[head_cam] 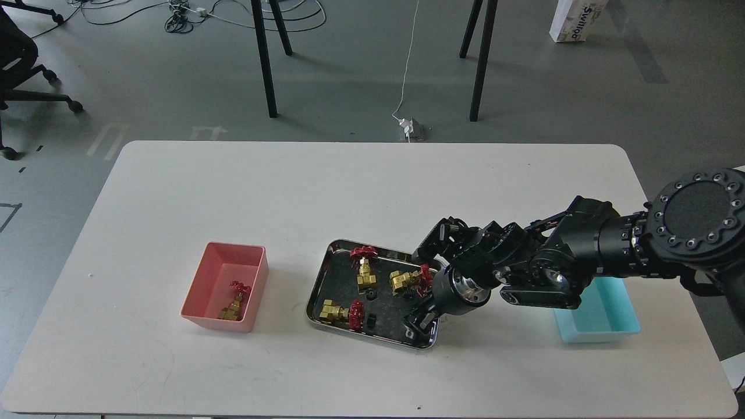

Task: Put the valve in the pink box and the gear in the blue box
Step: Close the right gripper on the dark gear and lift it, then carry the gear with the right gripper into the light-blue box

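Observation:
Three valves lie in a shiny steel tray (323,269) at the table's middle: one at the back (365,269), one on the right (405,281), one at the front left (339,313). Tiny black gears (370,294) lie between them. A fourth valve (235,300) lies in the pink box (205,273) on the left. The blue box (605,326) stands on the right, partly behind my right arm. My right gripper (419,323) points down into the tray's front right corner. Its fingers are dark and cannot be told apart. The left arm is out of view.
My bulky right arm (582,256) stretches from the right edge over the table to the tray. Beyond the table's far edge are black stand legs (265,58), cables and a power block (411,129) on the floor.

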Controlling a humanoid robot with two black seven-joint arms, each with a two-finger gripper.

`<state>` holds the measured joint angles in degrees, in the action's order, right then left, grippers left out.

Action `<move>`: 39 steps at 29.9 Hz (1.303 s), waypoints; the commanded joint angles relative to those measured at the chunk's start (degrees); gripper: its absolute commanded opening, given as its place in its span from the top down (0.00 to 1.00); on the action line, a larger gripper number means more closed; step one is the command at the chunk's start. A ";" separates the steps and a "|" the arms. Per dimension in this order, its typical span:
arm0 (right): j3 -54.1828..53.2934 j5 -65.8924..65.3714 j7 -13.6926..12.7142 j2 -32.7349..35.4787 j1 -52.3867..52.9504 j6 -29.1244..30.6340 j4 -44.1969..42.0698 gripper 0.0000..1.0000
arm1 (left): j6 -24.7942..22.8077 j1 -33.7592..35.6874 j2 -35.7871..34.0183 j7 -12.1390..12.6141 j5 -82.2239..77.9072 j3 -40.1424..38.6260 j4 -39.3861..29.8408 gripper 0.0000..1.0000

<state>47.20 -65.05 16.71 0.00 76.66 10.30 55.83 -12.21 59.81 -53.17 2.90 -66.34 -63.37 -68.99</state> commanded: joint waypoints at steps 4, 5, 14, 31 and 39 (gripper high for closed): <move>0.00 -0.69 -0.01 0.00 0.16 0.33 0.07 0.90 | 0.09 0.05 0.00 -0.09 -0.02 0.00 0.00 0.06; 0.00 -0.69 -0.01 0.00 0.24 0.42 0.15 0.93 | 0.09 -0.04 0.09 -0.09 -0.02 0.00 0.00 0.06; -0.70 0.36 0.61 0.00 2.79 0.60 0.60 0.94 | 0.00 -0.04 0.00 0.00 0.07 -0.26 0.09 0.06; -5.80 7.83 0.70 11.92 14.04 1.65 12.80 0.92 | 0.09 -0.22 0.09 0.00 1.04 -0.18 0.09 0.06; -4.75 7.66 0.34 35.48 12.64 2.27 20.36 0.92 | 0.00 -0.31 0.18 -0.09 1.12 0.44 0.09 0.06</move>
<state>41.84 -57.22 16.99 27.40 89.90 12.21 73.70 -12.14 59.51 -53.01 2.88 -65.22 -63.04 -68.91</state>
